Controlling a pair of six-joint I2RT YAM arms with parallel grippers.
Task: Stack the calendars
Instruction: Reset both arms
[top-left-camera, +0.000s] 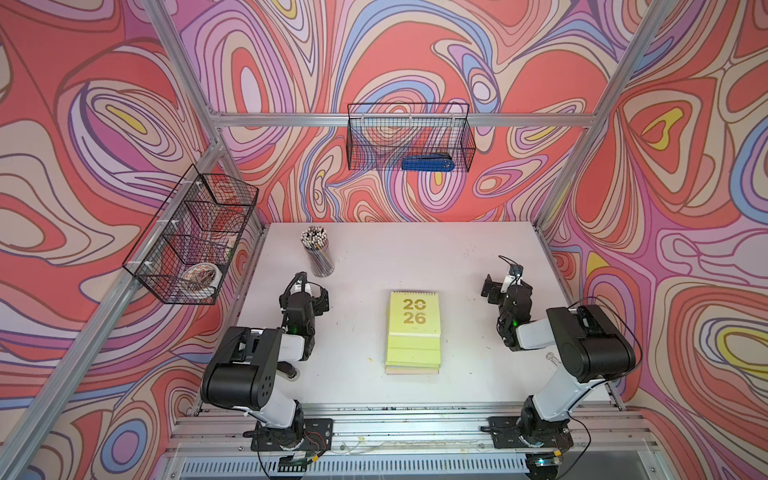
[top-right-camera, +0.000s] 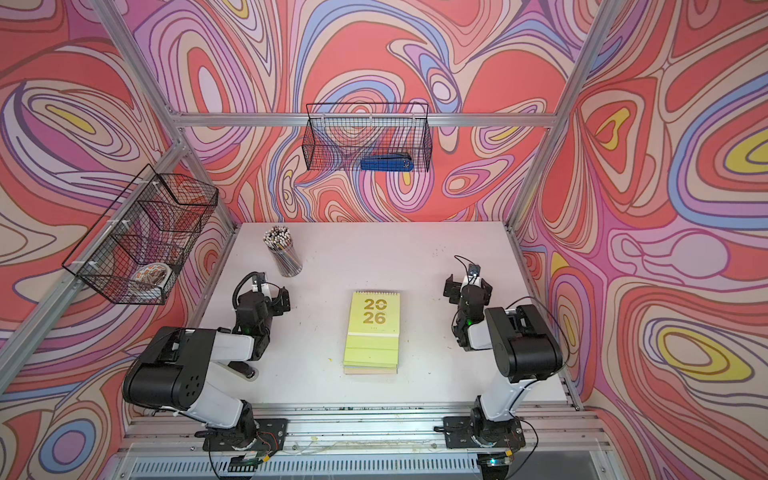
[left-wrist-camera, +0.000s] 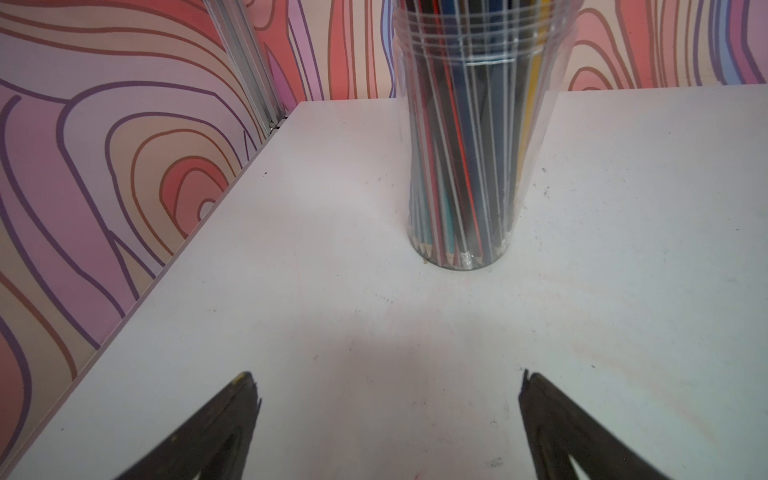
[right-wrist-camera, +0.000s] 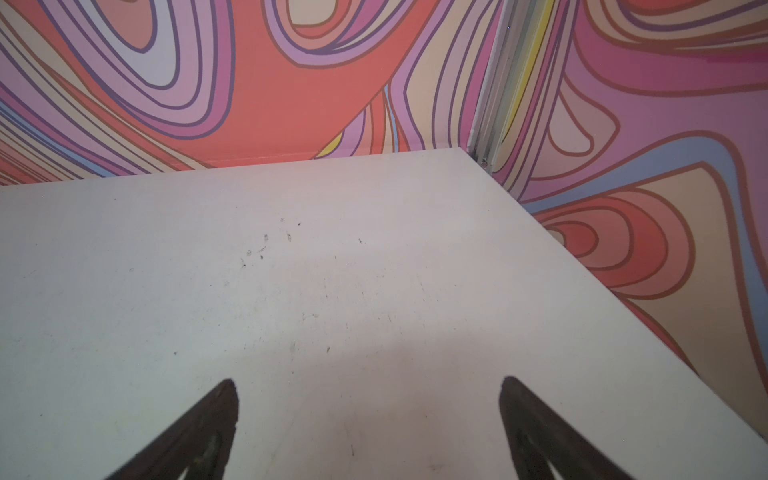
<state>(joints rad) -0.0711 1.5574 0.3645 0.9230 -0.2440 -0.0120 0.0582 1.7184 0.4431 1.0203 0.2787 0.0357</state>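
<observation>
We see one white table (top-left-camera: 457, 257) with two arms mounted at its near rail. The left arm (top-left-camera: 249, 365) is folded, elbow raised, its forearm reaching toward the far edge; the right arm (top-left-camera: 582, 345) mirrors it on the other side. The left gripper (left-wrist-camera: 386, 386) hangs above bare tabletop with its jaws spread wide and nothing between them, pointing at the pencil jar. The right gripper (right-wrist-camera: 370, 390) also has its jaws spread over bare tabletop, facing the far right corner.

Two wire baskets hang on the frame: one at the left (top-left-camera: 166, 266), one on the back rail (top-left-camera: 374, 137).

The calendars (top-left-camera: 413, 332) lie in one stack at the table's middle, between the arms and apart from both. A yellow-green "2026" cover is on top and a peach one is at the bottom; we cannot count the thin layers between.

One clear jar of pencils (top-left-camera: 320, 257) stands far left. One blue stapler (top-left-camera: 427, 163) lies in the back basket.
</observation>
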